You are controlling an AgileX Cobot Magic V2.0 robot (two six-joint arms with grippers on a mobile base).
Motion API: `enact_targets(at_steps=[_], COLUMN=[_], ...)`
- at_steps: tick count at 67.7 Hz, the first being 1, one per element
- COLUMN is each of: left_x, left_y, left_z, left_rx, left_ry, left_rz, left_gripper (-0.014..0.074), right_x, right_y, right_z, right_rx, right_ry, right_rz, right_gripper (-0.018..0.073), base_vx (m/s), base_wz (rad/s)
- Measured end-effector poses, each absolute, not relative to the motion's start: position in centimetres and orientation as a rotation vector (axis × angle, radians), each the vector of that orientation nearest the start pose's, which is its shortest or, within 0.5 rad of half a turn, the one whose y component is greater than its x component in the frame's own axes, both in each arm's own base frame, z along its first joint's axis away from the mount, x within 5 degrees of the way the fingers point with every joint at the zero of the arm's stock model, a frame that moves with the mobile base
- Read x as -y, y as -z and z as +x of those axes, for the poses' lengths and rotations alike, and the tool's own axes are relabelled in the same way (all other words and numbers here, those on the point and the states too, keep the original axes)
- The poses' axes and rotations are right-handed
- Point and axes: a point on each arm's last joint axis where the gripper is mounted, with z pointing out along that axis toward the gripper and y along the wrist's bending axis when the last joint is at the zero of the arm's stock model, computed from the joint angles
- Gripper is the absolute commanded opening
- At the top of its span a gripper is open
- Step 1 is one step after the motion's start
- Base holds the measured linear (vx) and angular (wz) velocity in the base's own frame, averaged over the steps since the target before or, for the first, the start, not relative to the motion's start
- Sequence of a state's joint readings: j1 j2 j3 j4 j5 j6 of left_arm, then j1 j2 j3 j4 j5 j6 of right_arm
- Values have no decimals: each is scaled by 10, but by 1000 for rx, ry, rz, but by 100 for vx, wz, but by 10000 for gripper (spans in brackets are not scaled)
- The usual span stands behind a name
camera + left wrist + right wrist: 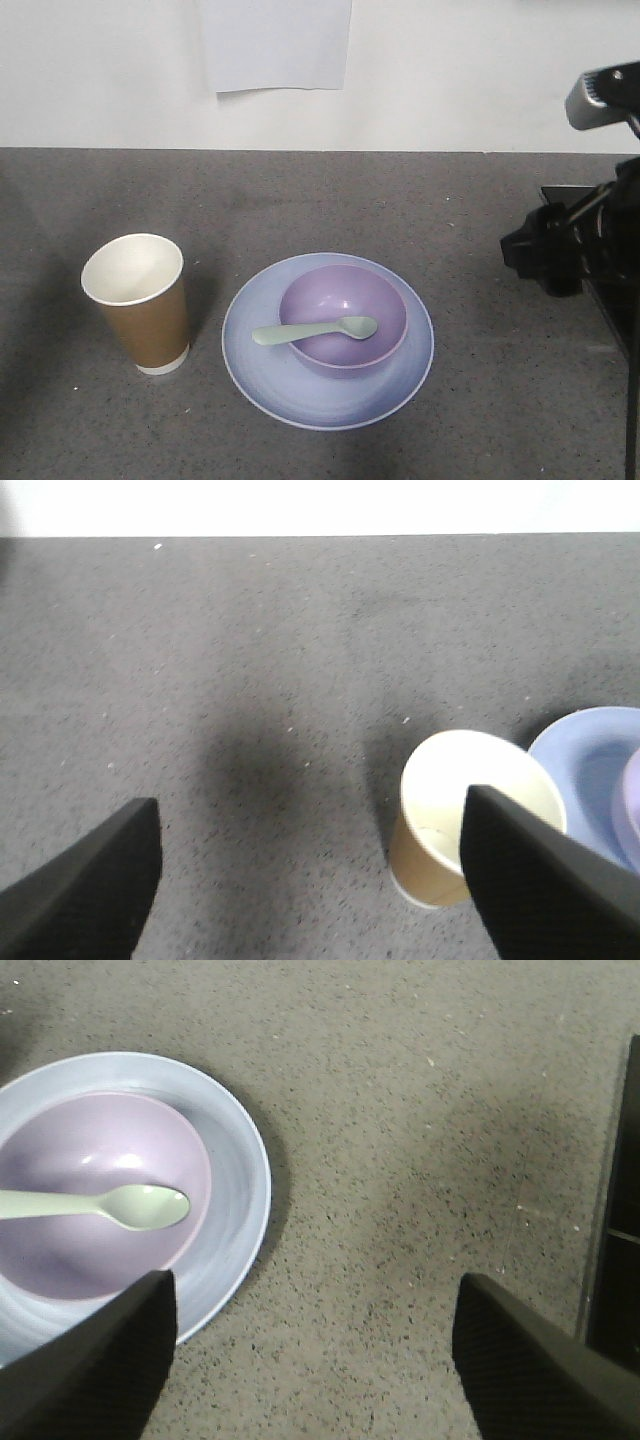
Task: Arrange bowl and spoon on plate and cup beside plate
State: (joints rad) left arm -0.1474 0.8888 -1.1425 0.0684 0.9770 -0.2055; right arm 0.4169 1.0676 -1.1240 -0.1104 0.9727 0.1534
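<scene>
The pale blue plate [262, 372] lies on the grey table. The purple bowl [345, 300] stands on it, with the mint spoon [315, 332] resting across the bowl's rim, scoop inside. The brown paper cup [135, 300] stands upright just left of the plate. In the left wrist view my left gripper [310, 800] hangs open above bare table, with the cup [440, 790] and plate [590, 760] to its right. My right gripper [315, 1280] is open over bare table, right of the plate [245, 1160], bowl [100, 1160] and spoon [140, 1205]. Neither gripper holds anything.
My right arm [580, 250] stands dark at the table's right side. A white sheet [275, 45] hangs on the wall behind the table. A dark edge [620, 1210] runs along the right of the right wrist view.
</scene>
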Motion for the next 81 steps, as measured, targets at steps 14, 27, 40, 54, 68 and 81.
enact_targets(at_steps=[14,27,40,54,68,81], left_x=[10,6,3,2,2,2], left_y=[-389,-369,-360,-362,-362,-362], left_z=[122,94,75,69,69,69], left_rx=[-2168,-2093,-2044,-2020,-2020,-2020], left_ry=[81,92,99,102,102,102], left_rz=[-68,-66,-68,-68,-68,-68], left_gripper=[590,556,367,-3,-8,-8], right_x=[-60,-44,-36,-33,-32,-32], right_y=[-362,-355,-358,-361,-362,-362], right_z=[158,128,109,106,107,107], right_rx=[-2330,-2264,-2195,-2155,-2151,-2150], right_ry=[-139,-131,-152,-138,-122,-122], right_rz=[-320,-289,-272,-272,-275,-275], right_gripper=[559,540,368,33,-11,-11], base_vx=[0,0,0,0,0,0], base_wz=[0,0,0,0,0,0])
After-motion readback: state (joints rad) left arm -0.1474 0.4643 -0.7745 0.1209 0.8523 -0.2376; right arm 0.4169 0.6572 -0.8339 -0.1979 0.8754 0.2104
